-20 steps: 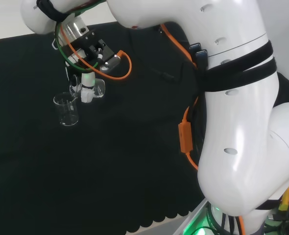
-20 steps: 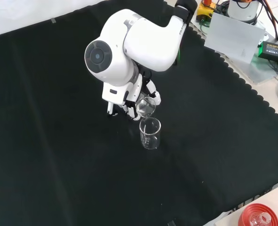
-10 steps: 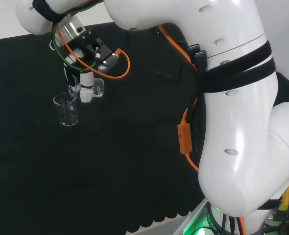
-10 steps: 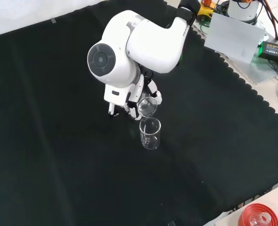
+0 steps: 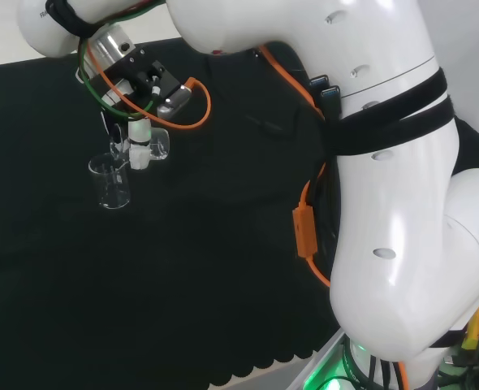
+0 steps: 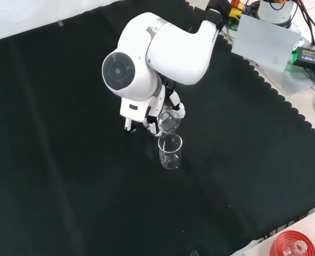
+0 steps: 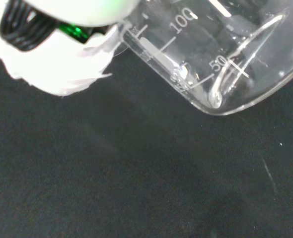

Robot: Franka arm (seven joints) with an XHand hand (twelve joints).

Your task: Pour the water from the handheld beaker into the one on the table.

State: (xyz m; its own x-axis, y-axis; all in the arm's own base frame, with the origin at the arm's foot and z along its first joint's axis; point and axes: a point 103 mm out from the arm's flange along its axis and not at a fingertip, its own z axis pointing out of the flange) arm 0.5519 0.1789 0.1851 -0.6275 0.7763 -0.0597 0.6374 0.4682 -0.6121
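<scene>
The hand (image 5: pixel 140 140) has its fingers curled round a small clear beaker (image 5: pixel 157 145), tipped well over on its side with its mouth toward a second clear beaker (image 5: pixel 110 180) that stands upright on the black cloth. In the front view the held beaker (image 6: pixel 168 120) hangs just above and behind the standing beaker (image 6: pixel 170 151), and the hand (image 6: pixel 174 104) sits under the arm's big white link. The wrist view shows the held beaker (image 7: pixel 206 59) close up, tilted, with printed scale marks and a blurred white part of the hand (image 7: pixel 62 59). I cannot tell how much water either beaker holds.
Black cloth (image 6: pixel 67 176) covers the bench around the beakers. A red ribbed ring stand (image 6: pixel 292 246) sits off the cloth at the front view's lower right. Boxes and cables lie beyond the cloth's scalloped edge at the upper right.
The hand and held beaker have shifted slightly left and up in the head view, closer over the standing beaker. The standing beaker has stayed in place.
</scene>
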